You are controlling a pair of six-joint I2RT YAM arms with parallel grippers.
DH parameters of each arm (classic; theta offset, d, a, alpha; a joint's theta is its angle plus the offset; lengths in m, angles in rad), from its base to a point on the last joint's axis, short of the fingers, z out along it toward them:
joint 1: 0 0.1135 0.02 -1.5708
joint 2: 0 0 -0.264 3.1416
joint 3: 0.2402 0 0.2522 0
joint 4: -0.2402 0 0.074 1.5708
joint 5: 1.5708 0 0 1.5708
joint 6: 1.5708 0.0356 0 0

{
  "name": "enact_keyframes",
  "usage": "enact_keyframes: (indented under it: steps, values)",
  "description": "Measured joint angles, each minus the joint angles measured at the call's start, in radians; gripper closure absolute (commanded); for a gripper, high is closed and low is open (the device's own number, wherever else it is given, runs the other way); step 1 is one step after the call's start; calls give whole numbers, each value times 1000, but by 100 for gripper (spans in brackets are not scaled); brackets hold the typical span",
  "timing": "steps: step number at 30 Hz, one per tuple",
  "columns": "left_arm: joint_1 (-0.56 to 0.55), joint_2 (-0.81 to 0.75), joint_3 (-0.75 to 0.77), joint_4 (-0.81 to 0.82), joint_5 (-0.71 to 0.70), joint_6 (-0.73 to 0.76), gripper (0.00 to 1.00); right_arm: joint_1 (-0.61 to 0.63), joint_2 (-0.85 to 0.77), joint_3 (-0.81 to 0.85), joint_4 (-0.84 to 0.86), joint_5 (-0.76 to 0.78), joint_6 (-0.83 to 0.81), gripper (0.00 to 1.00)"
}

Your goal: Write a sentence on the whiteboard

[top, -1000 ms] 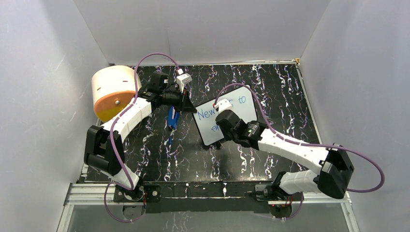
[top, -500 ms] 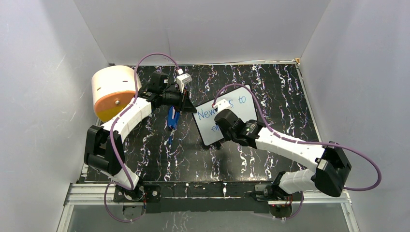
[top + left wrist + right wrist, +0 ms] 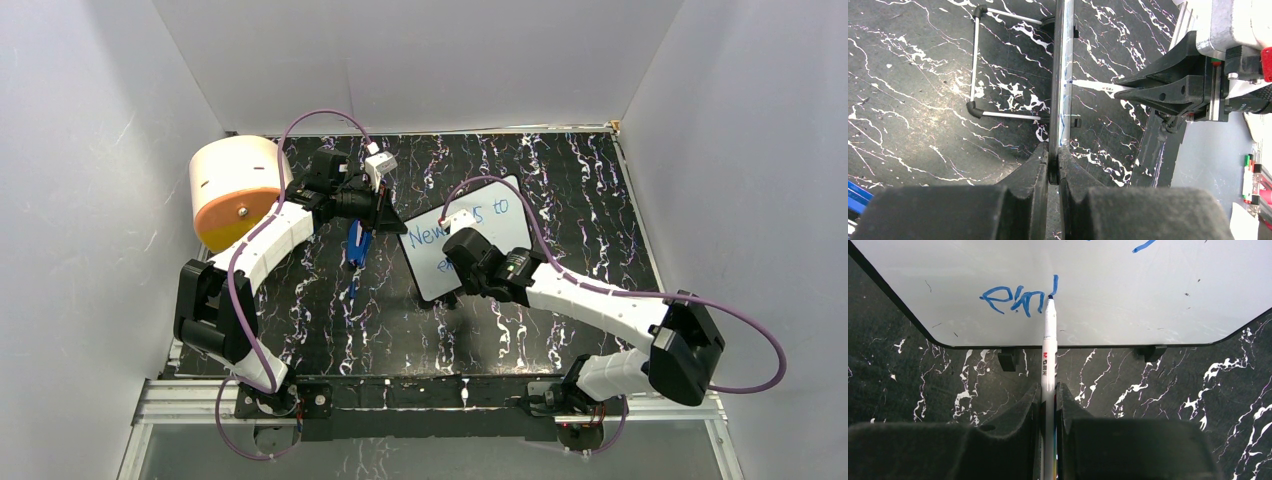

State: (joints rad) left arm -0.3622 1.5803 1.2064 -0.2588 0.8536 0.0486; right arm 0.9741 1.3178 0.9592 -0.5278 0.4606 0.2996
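The whiteboard (image 3: 505,228) stands tilted at the table's middle, black-framed. My left gripper (image 3: 386,214) is shut on its left edge; in the left wrist view the whiteboard (image 3: 1062,75) runs edge-on between that gripper's (image 3: 1054,156) fingers. My right gripper (image 3: 1048,390) is shut on a white marker (image 3: 1049,355), and the tip touches the whiteboard (image 3: 1148,300). The sentence (image 3: 1018,297) shows blue "em" plus an upright stroke at the tip. From above, the sentence (image 3: 432,237) reads "New … to", and my right gripper (image 3: 456,262) covers part of it.
A peach and orange cylinder (image 3: 232,190) lies at the back left against the wall. A blue object (image 3: 358,243) lies on the black marbled table left of the board. A wire stand (image 3: 975,60) props the board behind. White walls close in three sides.
My right arm has edged slightly down over the board's lower line. The left arm and the whiteboard have not moved.
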Motion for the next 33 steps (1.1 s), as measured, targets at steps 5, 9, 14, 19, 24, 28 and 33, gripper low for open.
enact_keyframes:
  steps: [5, 9, 14, 19, 24, 28, 33]
  values:
    - [0, 0, 0, 0, 0, 0, 100, -1, 6, -4, -5, -16, 12, 100]
    - [0, 0, 0, 0, 0, 0, 100, -2, 7, -13, -16, -24, 19, 100]
    - [0, 0, 0, 0, 0, 0, 100, -4, 7, -35, -24, -35, 34, 100]
    - [0, 0, 0, 0, 0, 0, 100, -4, 7, -45, -30, -44, 40, 100]
    - [0, 0, 0, 0, 0, 0, 100, -4, 1, -46, -29, -44, 41, 100]
    - [0, 0, 0, 0, 0, 0, 100, -4, -17, -46, -19, -40, 38, 100]
    - [0, 0, 0, 0, 0, 0, 100, -5, -19, -46, -14, -35, 36, 100]
